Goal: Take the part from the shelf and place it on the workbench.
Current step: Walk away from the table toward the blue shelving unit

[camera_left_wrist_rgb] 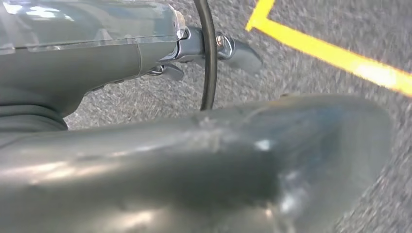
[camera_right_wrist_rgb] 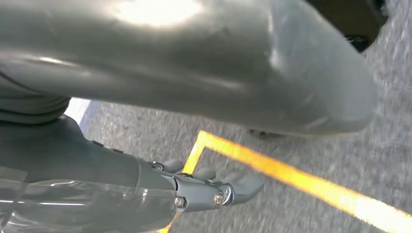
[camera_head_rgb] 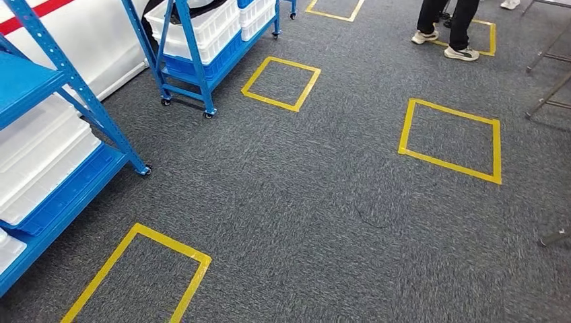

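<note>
Carrying ring [camera_left_wrist_rgb: 210,58] on left hand [camera_left_wrist_rgb: 194,48] fingers – right hand [camera_right_wrist_rgb: 214,191] loosely spread, empty; shelf [camera_head_rgb: 60,87] nine o'clock – workbench placement left.

Rough grey carpet [camera_head_rgb: 323,202] — glossy blue metal shelf [camera_head_rgb: 81,101], white plastic bins [camera_head_rgb: 40,161]

**Carpeted floor, two blue racks, taped squares**

Grey carpet [camera_head_rgb: 323,202] fills most of the frame. At left edge, a blue shelf rack [camera_head_rgb: 64,134] holding stacked white bins [camera_head_rgb: 37,161]; its caster sits at the foot of the slanted post. Upper left-centre, a second wheeled blue rack [camera_head_rgb: 195,60] with white bins [camera_head_rgb: 202,27] and something dark on top. Yellow tape squares: one at lower left [camera_head_rgb: 138,276], one upper centre [camera_head_rgb: 281,83], one at right [camera_head_rgb: 451,140]. Top right, a person's legs [camera_head_rgb: 448,27] in dark trousers and light shoes, standing by another taped square. Grey metal legs [camera_head_rgb: 549,74] at the right edge.
</note>
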Tool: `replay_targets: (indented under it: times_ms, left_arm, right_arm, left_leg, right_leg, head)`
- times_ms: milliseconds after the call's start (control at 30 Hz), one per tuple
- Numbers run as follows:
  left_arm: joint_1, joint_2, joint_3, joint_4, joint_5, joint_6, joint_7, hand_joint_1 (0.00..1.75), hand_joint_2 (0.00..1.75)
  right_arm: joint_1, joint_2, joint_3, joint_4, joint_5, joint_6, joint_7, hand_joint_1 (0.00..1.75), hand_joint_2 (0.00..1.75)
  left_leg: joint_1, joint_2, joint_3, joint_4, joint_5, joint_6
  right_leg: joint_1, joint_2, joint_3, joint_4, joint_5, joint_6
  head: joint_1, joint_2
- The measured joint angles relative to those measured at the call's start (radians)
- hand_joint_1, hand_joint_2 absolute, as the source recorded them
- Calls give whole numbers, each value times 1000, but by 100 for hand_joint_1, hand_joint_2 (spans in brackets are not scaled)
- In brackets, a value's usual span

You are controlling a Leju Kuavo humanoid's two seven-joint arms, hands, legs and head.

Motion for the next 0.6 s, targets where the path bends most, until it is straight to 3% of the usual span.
replay_targets:
  times_ms: [67,100,167,233,300,367,433,500,567,600]
  left_arm:
    - [-1,0,1,0,-1,0,0,0,0]
    - [-1,0,2,0,-1,-1,1,0,0]
    - [0,-1,5,-1,-2,-3,2,0,0]
    - [0,-3,8,-1,-2,-5,2,0,0]
    - [-1,-4,10,-3,-3,-5,3,0,0]
    - [2,-4,13,-4,-4,-5,3,0,0]
    - [3,-3,14,-6,-5,-5,3,0,0]
    - [0,-4,14,-8,-6,-6,3,0,0]
    - [-1,-4,14,-8,-8,-6,4,0,0]
    - [0,-5,14,-8,-9,-6,4,0,0]
  right_arm:
    - [4,0,-1,0,2,2,1,0,0]
    - [5,0,-1,0,3,4,1,0,0]
    - [8,0,-1,-3,5,7,1,0,0]
    - [10,0,-2,-6,7,8,1,0,0]
    - [9,0,-4,-9,8,10,1,0,0]
    - [5,2,-4,-11,9,11,1,0,0]
    - [5,4,-4,-15,9,11,1,0,0]
    - [9,6,-6,-18,9,13,1,0,0]
    - [12,6,-7,-20,11,15,1,0,0]
    - [12,6,-8,-21,12,17,1,0,0]
  left_leg:
    - [-2,-27,-1,1,0,3]
    - [-3,-42,-1,1,0,3]
    - [-2,-73,3,6,-2,-1]
    - [-2,-102,-1,16,-8,-9]
    - [-2,-122,-9,22,-11,-21]
    - [0,-139,-13,21,-10,-32]
    - [-1,-105,-27,52,-31,-42]
    - [0,-40,-78,158,-91,-50]
    - [4,-14,-142,285,-143,-58]
    - [6,-10,-156,311,-145,-60]
  right_leg:
    - [-1,17,-60,110,-37,2]
    - [-1,19,-71,123,-28,3]
    - [-3,33,-41,37,45,1]
    - [-6,80,9,-85,107,-2]
    - [-5,104,27,-130,116,-8]
    - [-4,80,29,-134,118,-17]
    - [-6,54,35,-144,121,-31]
    - [-6,24,39,-150,121,-41]
    - [-2,-8,39,-150,117,-45]
    - [-1,-23,40,-149,115,-45]
  head:
    - [0,0]
    - [0,0]
    - [0,0]
    - [0,0]
    - [0,0]
    - [0,0]
    - [0,0]
    - [0,0]
    - [-1,0]
    - [-1,0]
